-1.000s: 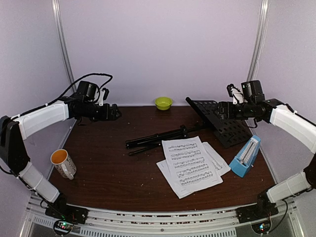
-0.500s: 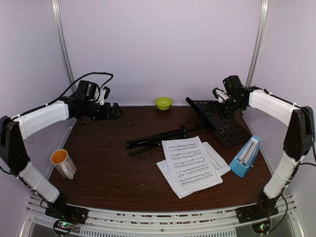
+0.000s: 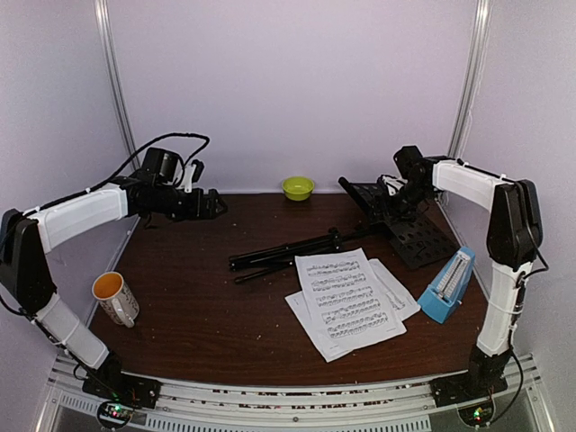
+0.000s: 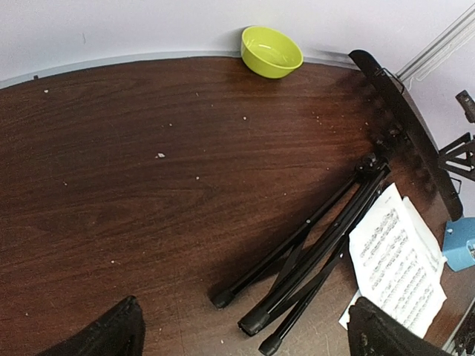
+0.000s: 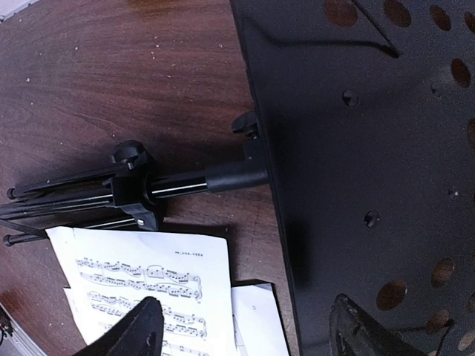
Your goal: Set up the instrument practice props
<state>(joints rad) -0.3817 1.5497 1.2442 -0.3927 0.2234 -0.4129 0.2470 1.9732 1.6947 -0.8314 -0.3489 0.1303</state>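
The black music stand lies flat on the table, its folded legs (image 3: 270,256) to the left and its hole-punched desk (image 3: 409,225) at the back right. White sheet-music pages (image 3: 346,301) lie fanned in front of it. The blue metronome (image 3: 447,286) stands to their right. My right gripper (image 3: 389,193) hovers open over the desk's back end; in the right wrist view one fingertip (image 5: 360,332) is above the desk (image 5: 371,148), the other above a page (image 5: 148,282). My left gripper (image 3: 213,205) is open and empty, high at the back left, with the stand's leg tips (image 4: 267,319) below it.
A white-and-orange mug (image 3: 115,297) stands near the front left. A lime-green bowl (image 3: 298,187) sits against the back wall. Walls close in the left, back and right sides. The stand's tube and knob (image 5: 133,156) run left from the desk.
My right arm has swung further in from the right side, and its gripper still hangs over the desk's back end, jaws slightly narrower. The left arm has hardly moved.
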